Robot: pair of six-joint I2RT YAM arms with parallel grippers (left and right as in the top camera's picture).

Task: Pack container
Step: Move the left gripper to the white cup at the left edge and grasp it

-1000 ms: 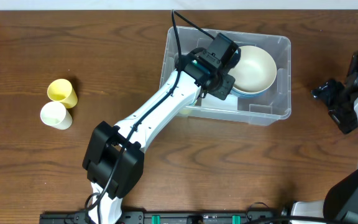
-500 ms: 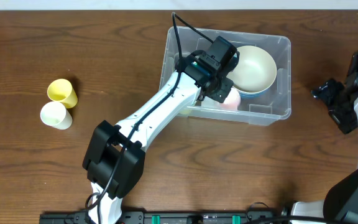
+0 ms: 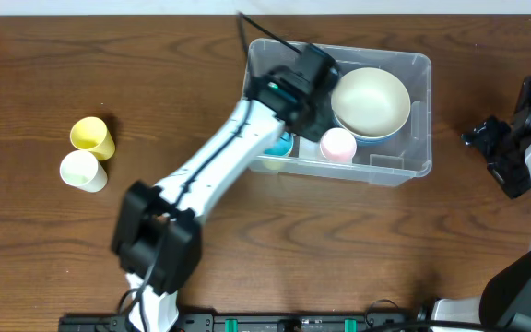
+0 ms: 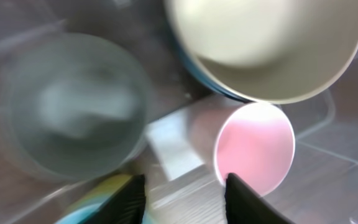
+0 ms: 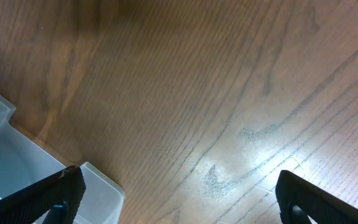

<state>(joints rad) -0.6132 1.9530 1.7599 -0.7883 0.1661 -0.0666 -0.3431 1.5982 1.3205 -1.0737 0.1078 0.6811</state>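
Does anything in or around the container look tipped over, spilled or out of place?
Nothing looks spilled or damaged. The pink cup stands upright inside the container, next to the cream bowl. Only the yellow cup and the white cup sit outside it, on the table to the left, not yet packed.

Container (image 3: pixel 404 168) on tabletop (image 3: pixel 155 74), mid-right: bowl (image 3: pixel 370 103) inside at right, inner cup (image 3: pixel 338 145) before it; far cup (image 3: pixel 92 136) and near cup (image 3: pixel 83 171) together, well left.

Left claw (image 4: pixel 184 194) parted, empty; right claw (image 5: pixel 179 196) spread wide.
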